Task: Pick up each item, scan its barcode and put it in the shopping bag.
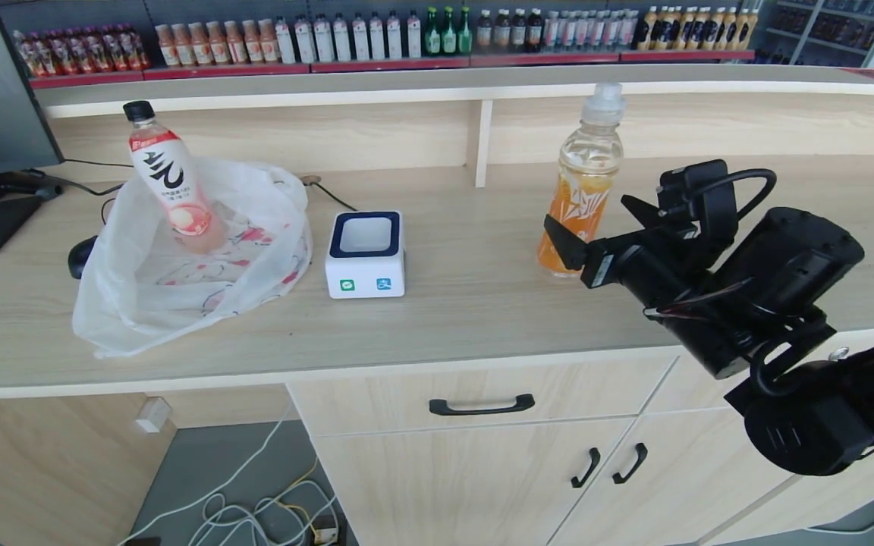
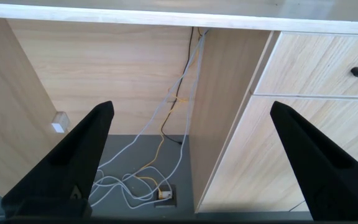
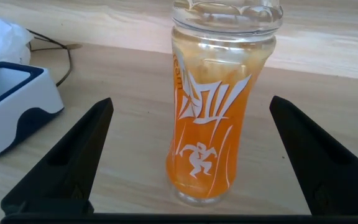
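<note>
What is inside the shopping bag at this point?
One pink drink bottle with a black cap leans inside the white shopping bag, its neck sticking out of the opening. The crumpled plastic hides the bag's bottom, so I cannot tell whether anything else lies there.

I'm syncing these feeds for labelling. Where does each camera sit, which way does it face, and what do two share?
Head view: on the head, looking forward and down at counter, shopping bag, scanner, orange bottle; right gripper shows.
Left wrist view: on the left wrist, facing cabinet fronts and floor cables; open left gripper shows.
Right wrist view: on the right wrist, facing the orange bottle; its open fingers show.
Shared: head and right wrist see orange bottle and scanner.
</note>
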`<state>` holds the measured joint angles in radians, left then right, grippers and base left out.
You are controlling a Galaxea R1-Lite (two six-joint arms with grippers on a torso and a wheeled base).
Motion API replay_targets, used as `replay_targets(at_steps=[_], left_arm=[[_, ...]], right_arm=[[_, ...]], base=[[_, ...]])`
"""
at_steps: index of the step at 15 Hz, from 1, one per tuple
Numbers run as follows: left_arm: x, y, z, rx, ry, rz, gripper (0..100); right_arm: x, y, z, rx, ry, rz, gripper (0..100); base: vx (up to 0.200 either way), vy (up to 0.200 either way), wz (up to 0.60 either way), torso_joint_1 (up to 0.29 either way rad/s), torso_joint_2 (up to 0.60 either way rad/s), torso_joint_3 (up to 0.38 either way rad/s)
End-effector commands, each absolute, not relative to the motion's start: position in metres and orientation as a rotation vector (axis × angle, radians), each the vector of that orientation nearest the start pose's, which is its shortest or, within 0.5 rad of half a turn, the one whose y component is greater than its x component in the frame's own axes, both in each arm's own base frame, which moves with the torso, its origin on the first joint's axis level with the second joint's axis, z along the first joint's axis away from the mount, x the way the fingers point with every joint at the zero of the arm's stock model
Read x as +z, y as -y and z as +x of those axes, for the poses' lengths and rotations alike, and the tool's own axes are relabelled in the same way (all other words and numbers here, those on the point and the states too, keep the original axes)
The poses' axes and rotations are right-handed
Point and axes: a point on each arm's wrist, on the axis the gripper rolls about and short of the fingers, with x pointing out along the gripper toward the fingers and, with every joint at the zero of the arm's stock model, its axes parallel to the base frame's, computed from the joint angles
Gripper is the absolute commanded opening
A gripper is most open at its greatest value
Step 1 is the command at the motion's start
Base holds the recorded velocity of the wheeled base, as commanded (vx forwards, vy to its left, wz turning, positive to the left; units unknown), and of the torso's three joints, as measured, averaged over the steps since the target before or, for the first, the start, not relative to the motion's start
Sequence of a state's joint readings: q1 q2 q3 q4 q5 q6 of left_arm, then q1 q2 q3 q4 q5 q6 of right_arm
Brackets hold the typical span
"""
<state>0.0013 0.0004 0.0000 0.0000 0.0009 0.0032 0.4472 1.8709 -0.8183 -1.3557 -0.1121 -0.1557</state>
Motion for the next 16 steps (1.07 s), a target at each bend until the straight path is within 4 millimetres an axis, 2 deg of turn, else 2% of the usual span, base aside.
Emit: replay_targets(at_steps=[1,3,5,16], left_arm=[[0.075,0.000,-0.023,0.003,0.000,0.003,100],[0.075,0.000,-0.023,0.003,0.000,0.003,100],[0.075,0.000,-0.023,0.003,0.000,0.003,100],[0.075,0.000,-0.023,0.003,0.000,0.003,100]], right_arm=[[0.204,-0.143,0.318,0.293,0.319,-0.072,100],[0.213,-0.144,0.324,0.287,0.321,-0.069,100],[0.214,-0.147,0.330,0.289,0.321,-0.055,100],[0.205,-0.164,0.368,0.288,0.344,-0.037,100]], base=[[0.000,0.000,0.00,0.000,0.00,0.000],[0.000,0.000,0.00,0.000,0.00,0.000],[0.000,0.000,0.00,0.000,0.00,0.000],[0.000,0.000,0.00,0.000,0.00,0.000]])
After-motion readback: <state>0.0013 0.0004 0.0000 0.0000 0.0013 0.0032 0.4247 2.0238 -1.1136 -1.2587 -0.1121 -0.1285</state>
